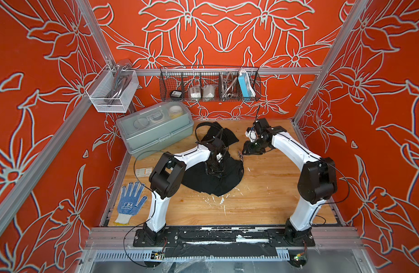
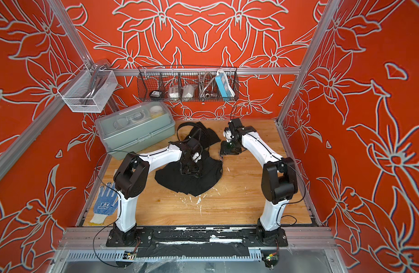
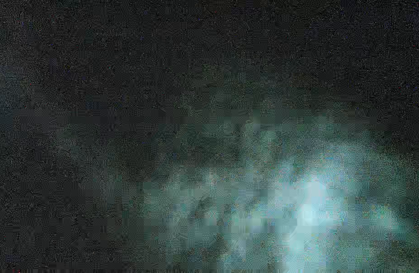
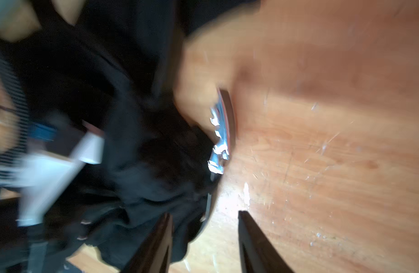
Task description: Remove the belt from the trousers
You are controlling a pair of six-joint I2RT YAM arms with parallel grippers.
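- Glove (image 1: 130,203), white with blue dots, lies flat at the near left edge of the counter (image 1: 262,193).
- Past it, the trousers (image 1: 210,184) make a crumpled black heap on the middle of the counter in both top views.
- The left gripper (image 1: 214,169) points down into that heap. The cloth hides its jaws in both top views, and the left wrist view is only dark grain, so I cannot tell whether they are apart or together.
- The silvery buckle (image 1: 240,155) rests on the counter at the heap's right edge. The right wrist view shows the buckle (image 4: 221,139) close up, blurred, against the black cloth.
- The right gripper (image 1: 245,151) sits just beside the buckle. Only the right wrist view shows its jaws: they are apart, with bare counter and a cloth edge between them and nothing clamped.
- Farther back, the belt (image 1: 197,127) arcs in a raised loop over the far part of the trousers. Only the top views show this.
- A lidded grey box (image 1: 156,132) stands at the far left, and a wire basket (image 1: 209,82) hangs on the back wall.
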